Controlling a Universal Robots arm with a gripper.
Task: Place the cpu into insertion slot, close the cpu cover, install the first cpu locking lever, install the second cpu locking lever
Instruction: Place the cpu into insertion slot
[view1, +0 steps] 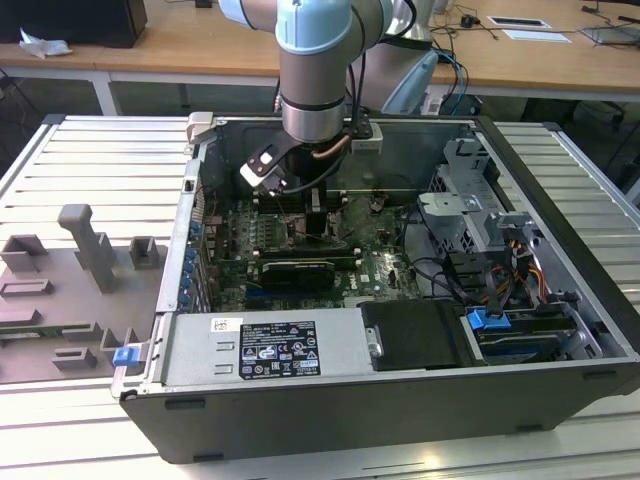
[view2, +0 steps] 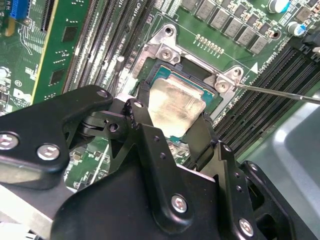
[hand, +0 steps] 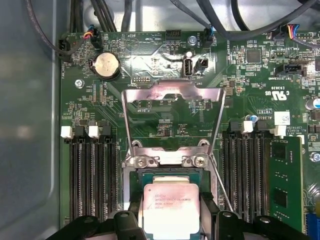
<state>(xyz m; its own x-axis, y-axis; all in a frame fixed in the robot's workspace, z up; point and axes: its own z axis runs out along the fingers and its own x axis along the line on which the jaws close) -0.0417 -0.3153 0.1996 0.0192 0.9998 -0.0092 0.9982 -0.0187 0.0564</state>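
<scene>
Inside the open computer case (view1: 330, 425), low over the green motherboard (view1: 385, 265), the gripper (view1: 316, 215) is clenched on the cpu (view2: 175, 105). In both wrist views its two black fingers (view2: 141, 102) are narrowed to the chip's width and press on opposite edges. The cpu lies over the insertion slot (hand: 167, 175), within the silvery rim, though I cannot tell whether it is fully seated; the cpu cover (hand: 172, 92) stands swung up, clear of the slot, and a thin locking lever (view2: 280, 94) juts out from one corner of the socket.
</scene>
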